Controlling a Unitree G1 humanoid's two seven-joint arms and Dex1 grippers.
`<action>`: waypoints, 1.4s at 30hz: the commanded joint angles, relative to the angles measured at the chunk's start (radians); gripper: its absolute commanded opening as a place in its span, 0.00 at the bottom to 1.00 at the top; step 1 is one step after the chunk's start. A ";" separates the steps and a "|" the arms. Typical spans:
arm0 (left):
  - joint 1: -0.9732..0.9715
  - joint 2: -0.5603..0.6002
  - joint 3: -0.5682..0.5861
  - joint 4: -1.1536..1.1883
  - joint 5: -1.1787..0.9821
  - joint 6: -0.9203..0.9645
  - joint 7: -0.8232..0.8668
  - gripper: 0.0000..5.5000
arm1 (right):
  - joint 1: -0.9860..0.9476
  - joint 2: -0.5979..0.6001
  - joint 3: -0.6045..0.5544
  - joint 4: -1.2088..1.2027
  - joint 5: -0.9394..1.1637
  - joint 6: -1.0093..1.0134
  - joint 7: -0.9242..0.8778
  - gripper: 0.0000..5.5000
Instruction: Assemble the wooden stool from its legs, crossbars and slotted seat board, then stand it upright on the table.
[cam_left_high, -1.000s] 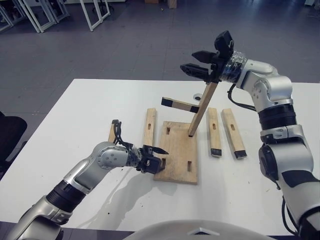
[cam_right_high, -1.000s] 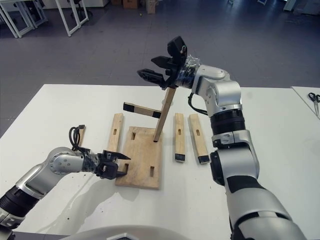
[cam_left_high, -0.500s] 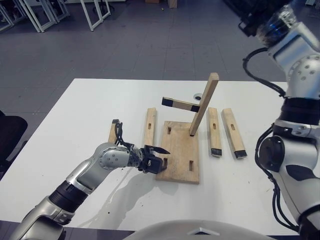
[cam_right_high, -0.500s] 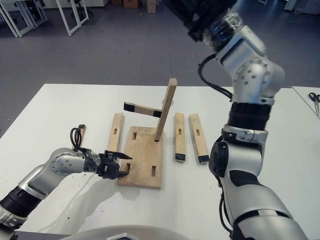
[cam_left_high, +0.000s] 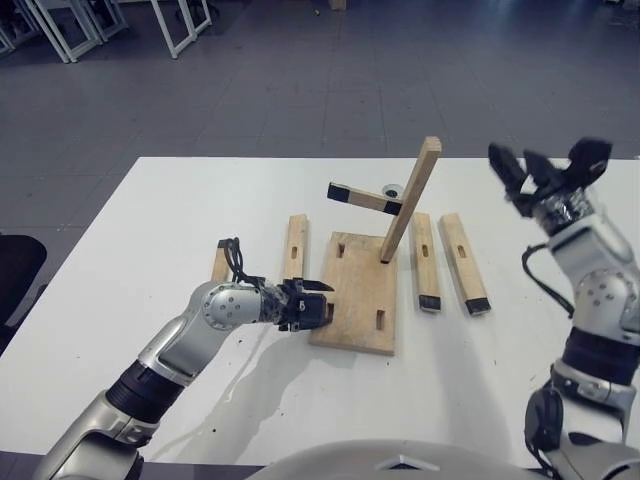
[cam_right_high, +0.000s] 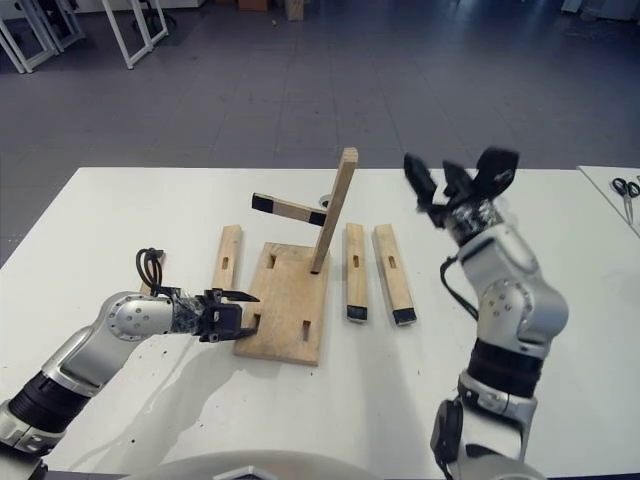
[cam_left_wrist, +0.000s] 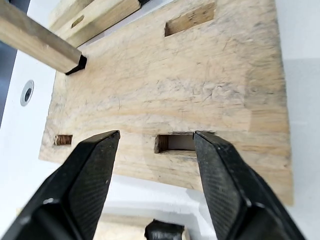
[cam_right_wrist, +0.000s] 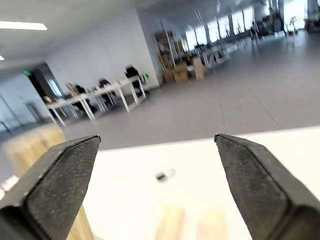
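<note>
Standing in the seat board (cam_left_high: 355, 312) is one leg (cam_left_high: 408, 205); other legs (cam_left_high: 463, 262) are lying loose; left gripper (cam_left_high: 320, 303) is part open and right gripper (cam_left_high: 545, 165) is gaping wide.

Apart from a 5 on the left gripper, no text, label, number or brand mark can be read on any surface. A green illuminated sign (cam_right_wrist: 26, 73) is mounted high on the far wall of the room. Its characters are too blurred to read.
</note>
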 joint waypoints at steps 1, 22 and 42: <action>-0.001 0.021 0.042 -0.022 -0.002 0.046 -0.009 0.50 | 0.082 0.018 0.085 -0.080 -0.045 -0.013 -0.012 0.77; 0.096 0.003 -0.079 0.044 0.099 -0.037 -0.016 0.50 | -0.097 -0.030 0.209 -0.038 -0.062 -0.039 0.090 0.77; 0.130 0.007 -0.121 0.054 0.094 -0.085 -0.035 0.50 | -0.264 -0.005 0.298 0.305 -0.222 -0.150 0.103 0.77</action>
